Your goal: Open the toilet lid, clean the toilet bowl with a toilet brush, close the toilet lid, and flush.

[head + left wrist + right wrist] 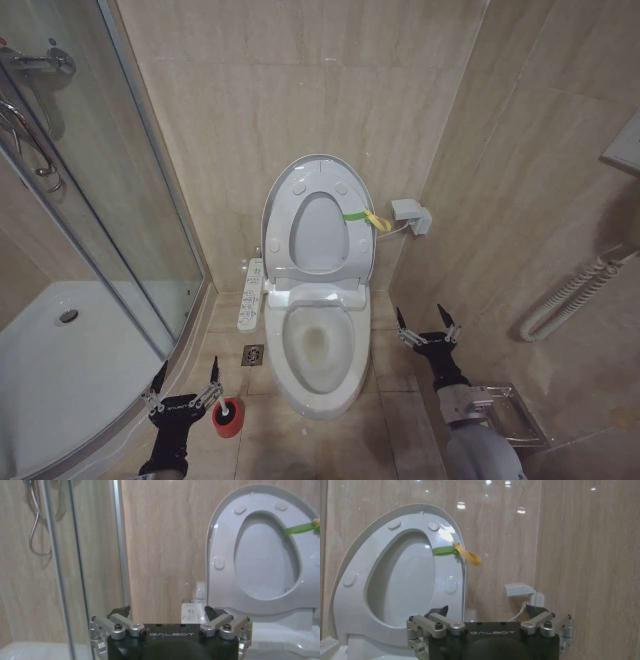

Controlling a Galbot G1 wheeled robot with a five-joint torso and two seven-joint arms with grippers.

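Observation:
The toilet lid (318,235) stands upright against the wall, with the seat ring (285,200) raised against it. Below them the toilet bowl (318,345) lies uncovered, with water at its bottom. The toilet brush (228,417) sits in its red holder on the floor left of the bowl. My left gripper (185,385) hovers open just left of the brush, touching nothing. On the other side of the bowl my right gripper (427,325) is open and holds nothing. The left wrist view has the left gripper (167,613) facing the wall left of the lid (267,562). The right wrist view has the right gripper (487,611) facing the wall right of the lid (402,577).
A long white button panel (251,295) hangs left of the toilet above a floor drain (253,354). The glass shower screen (130,230) and white shower tray (60,370) close off the left. A green-and-yellow strap (365,217), a wall box (410,213) and a metal rack (510,415) are on the right.

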